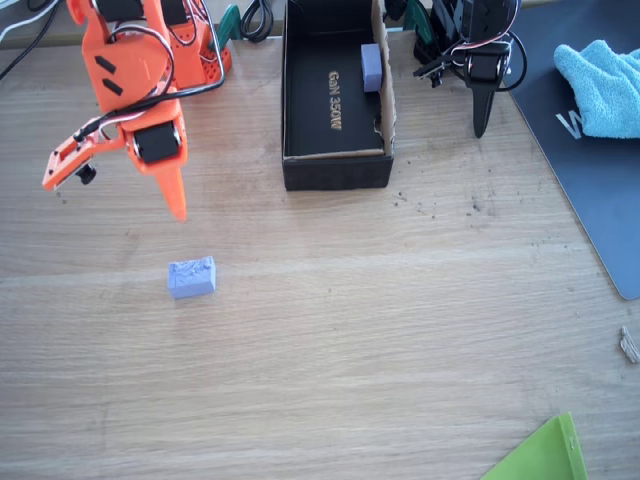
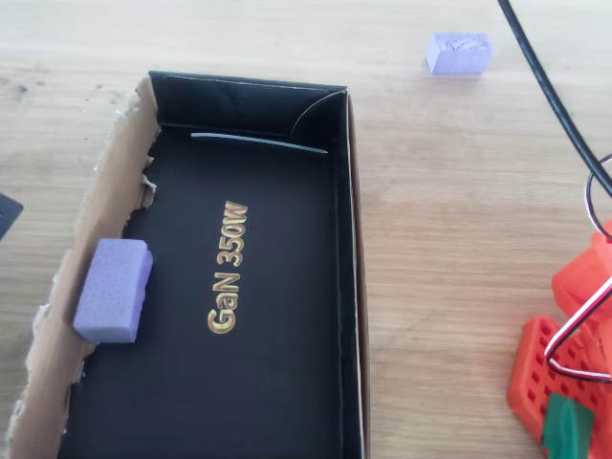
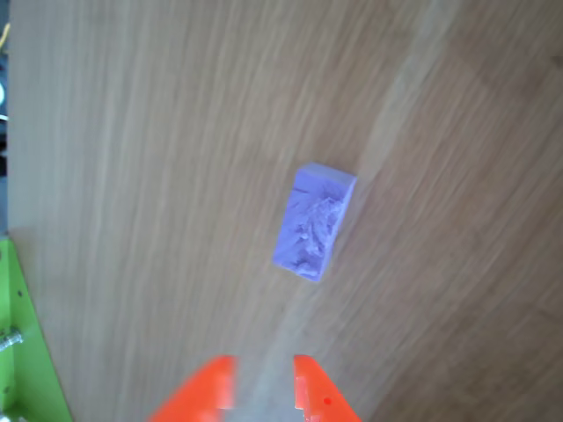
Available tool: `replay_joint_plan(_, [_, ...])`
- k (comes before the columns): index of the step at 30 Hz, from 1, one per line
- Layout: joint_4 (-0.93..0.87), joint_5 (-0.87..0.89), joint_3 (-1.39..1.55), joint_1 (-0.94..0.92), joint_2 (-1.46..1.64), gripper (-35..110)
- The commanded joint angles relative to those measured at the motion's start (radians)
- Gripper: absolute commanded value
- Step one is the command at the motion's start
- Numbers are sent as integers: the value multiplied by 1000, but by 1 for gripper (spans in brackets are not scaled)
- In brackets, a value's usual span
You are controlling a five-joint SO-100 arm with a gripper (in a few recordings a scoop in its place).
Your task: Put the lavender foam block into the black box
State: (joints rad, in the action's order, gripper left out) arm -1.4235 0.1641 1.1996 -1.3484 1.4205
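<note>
In the fixed view, the orange arm's fingers (image 1: 150,185) hang above the wooden desk (image 1: 400,330), spread wide apart and holding nothing: one long finger points down while the other sticks out sideways to the picture's left. The lavender foam block (image 1: 191,277) lies on the desk just below the pointed fingertip, clear of it, rough face up. The black box (image 1: 335,100) sits well to the picture's right of the fingers, its torn brown edge on its right side, and a paler lavender block (image 1: 371,67) rests inside against that edge. Farther right lie a dark mat (image 1: 590,170) with a blue cloth (image 1: 605,85) on it. In the overhead view, the box (image 2: 349,287) shows gold "GaN 350W" lettering on its floor, and the paler block (image 2: 113,290) leans against the torn cardboard wall at the picture's left. The lavender foam block (image 2: 458,53) lies on the bare desk outside the box, beyond its far corner. In the wrist view, the two orange fingertips (image 3: 261,387) stand apart at the bottom edge, and the foam block (image 3: 313,221) lies ahead of them on the desk, untouched, with its pitted face up.
</note>
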Motion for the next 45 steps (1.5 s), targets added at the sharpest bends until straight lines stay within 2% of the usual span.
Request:
replay_joint_plan(1, [14, -9, -32, -14, 17, 19])
replay_joint_plan(21, [-6, 17, -29, -31, -8, 27])
replay_joint_plan(37, [-109, 91, -41, -31, -63, 24])
replay_joint_plan(45, [-80, 78, -44, -23, -91, 24])
